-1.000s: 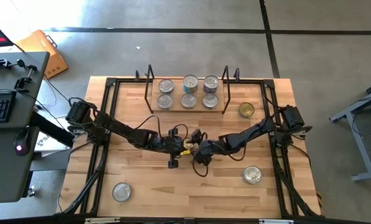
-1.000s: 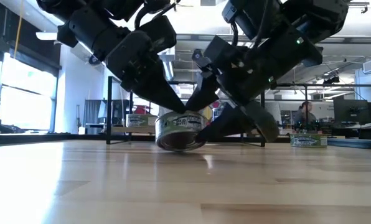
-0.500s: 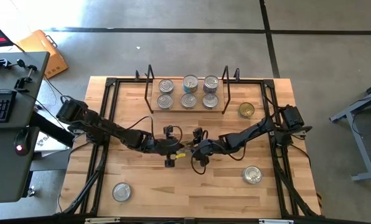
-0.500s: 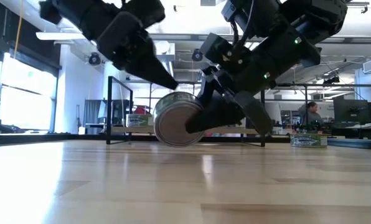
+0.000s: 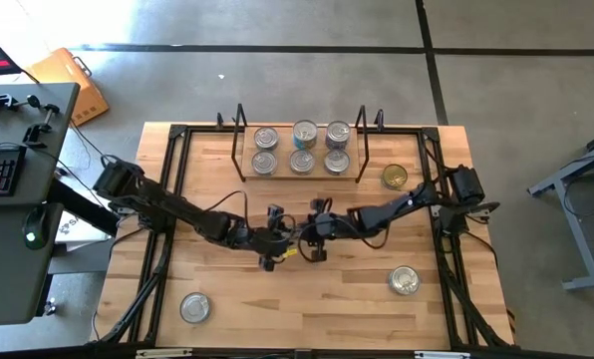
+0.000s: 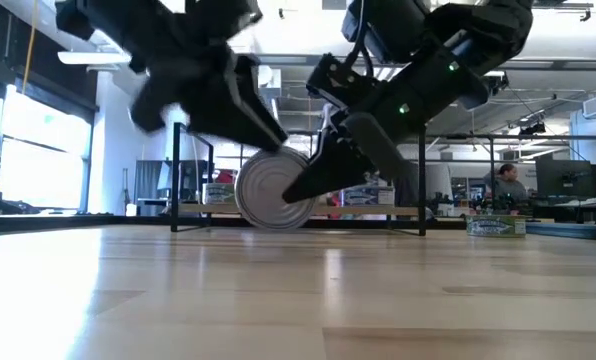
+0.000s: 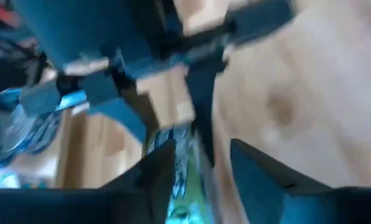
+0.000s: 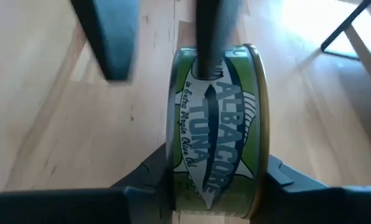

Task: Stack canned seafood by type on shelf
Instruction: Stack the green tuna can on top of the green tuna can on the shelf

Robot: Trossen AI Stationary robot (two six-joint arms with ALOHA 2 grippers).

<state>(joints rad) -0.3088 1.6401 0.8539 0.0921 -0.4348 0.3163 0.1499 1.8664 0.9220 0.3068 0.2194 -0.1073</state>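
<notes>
Handover mid-table: tuna tin stands on its edge, flat faces sideways, just above the table, between both hands. Right hand is clamped across the tin's two flat faces; grip looks centred in the right wrist view. Left hand sits right against the tin with its fingers apart, one lying across the rim, so it carries nothing. For the step: the right should own the tin alone. Back the left straight off along its own axis so the finger doesn't drag the rim and twist the tin in the grip. Then roll the right wrist to bring the tin flat before travelling, since an on-edge tin can't be stacked. Lift first, because the low view shows little clearance under it. Shelf is at the far side, well apart from the hands, with six silver-topped tins already on it in two rows. Its wire uprights flank the entry, so come in over the top between them. Loose on the table: gold-topped tin just beside the shelf's right end, one silver tin near right, another near left. None block the path.
</notes>
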